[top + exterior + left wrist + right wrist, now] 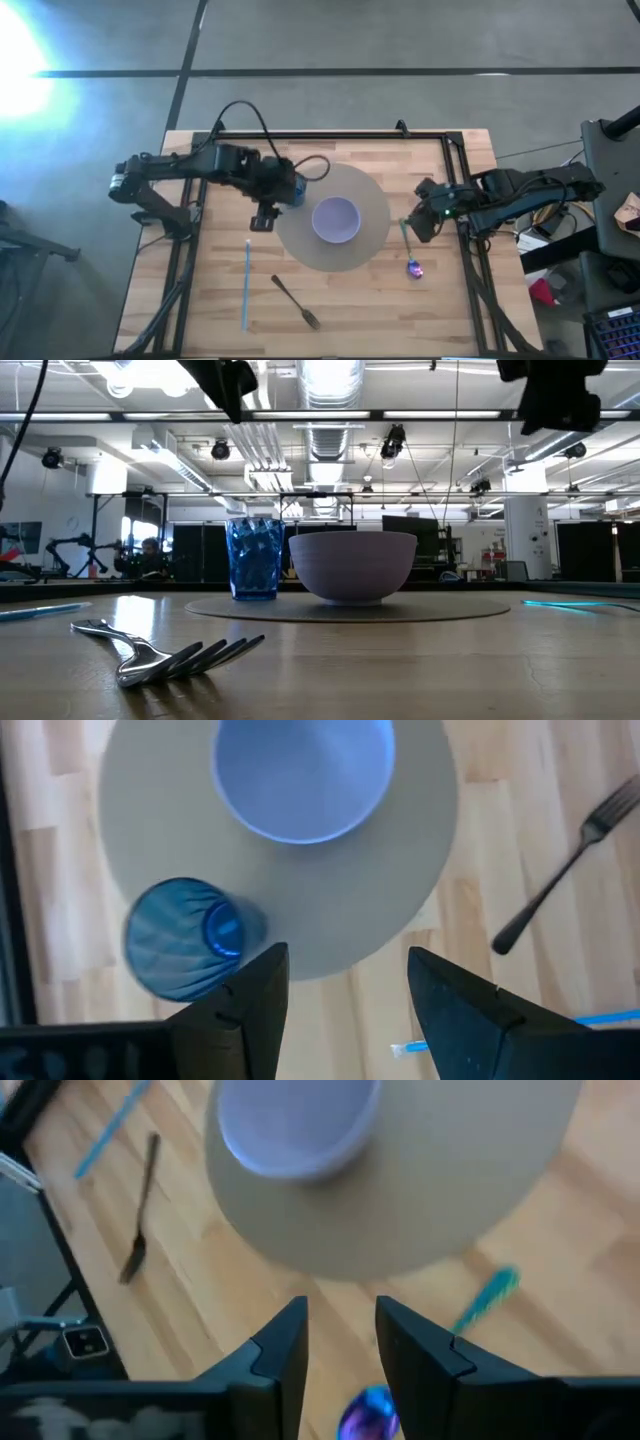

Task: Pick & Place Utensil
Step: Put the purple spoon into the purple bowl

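Observation:
A dark metal fork (296,302) (170,650) lies flat on the wood near the table's near edge. A thin blue stick-like utensil (246,285) lies to its left. A spoon (411,252) with a teal handle (485,1298) and a shiny purple bowl (368,1413) lies flat just right of the round grey mat. My left gripper (262,218) (340,1010) hangs open above the wood at the mat's left edge. My right gripper (420,228) (340,1355) hangs open, raised over the spoon's handle. Both stand well above the table in the low view.
A lilac bowl (336,220) (352,565) sits in the middle of the grey mat (375,240). A blue ribbed cup (295,190) (255,558) stands on the mat's far left part, close under my left arm. Black rails (465,200) frame the table's sides and far edge.

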Robot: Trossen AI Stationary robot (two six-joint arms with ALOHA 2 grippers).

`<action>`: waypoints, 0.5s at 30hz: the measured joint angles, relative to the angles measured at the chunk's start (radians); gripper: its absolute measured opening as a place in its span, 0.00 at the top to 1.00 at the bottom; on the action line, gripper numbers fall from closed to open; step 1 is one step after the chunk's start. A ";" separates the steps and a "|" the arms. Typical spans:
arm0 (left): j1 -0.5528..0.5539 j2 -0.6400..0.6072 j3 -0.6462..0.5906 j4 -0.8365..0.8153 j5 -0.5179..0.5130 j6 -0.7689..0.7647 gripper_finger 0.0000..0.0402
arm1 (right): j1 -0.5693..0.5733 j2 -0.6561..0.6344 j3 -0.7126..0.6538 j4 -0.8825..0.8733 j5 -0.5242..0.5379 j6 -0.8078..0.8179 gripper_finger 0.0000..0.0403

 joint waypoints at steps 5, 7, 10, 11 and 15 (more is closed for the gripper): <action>-0.047 -0.058 -0.132 0.104 0.000 -0.016 0.51 | 0.032 0.035 -0.035 -0.003 -0.047 0.100 0.74; -0.062 -0.091 -0.199 0.160 0.000 -0.022 0.51 | 0.047 0.060 -0.037 -0.002 -0.049 0.115 0.75; -0.073 -0.142 -0.299 0.242 0.003 -0.045 0.51 | 0.064 0.097 -0.037 0.003 -0.049 0.129 0.76; -0.075 -0.158 -0.332 0.268 0.003 -0.061 0.51 | 0.067 0.111 -0.037 0.003 -0.049 0.131 0.77; -0.075 -0.214 -0.441 0.336 0.001 -0.134 0.51 | 0.072 0.170 -0.038 0.003 -0.049 0.131 0.78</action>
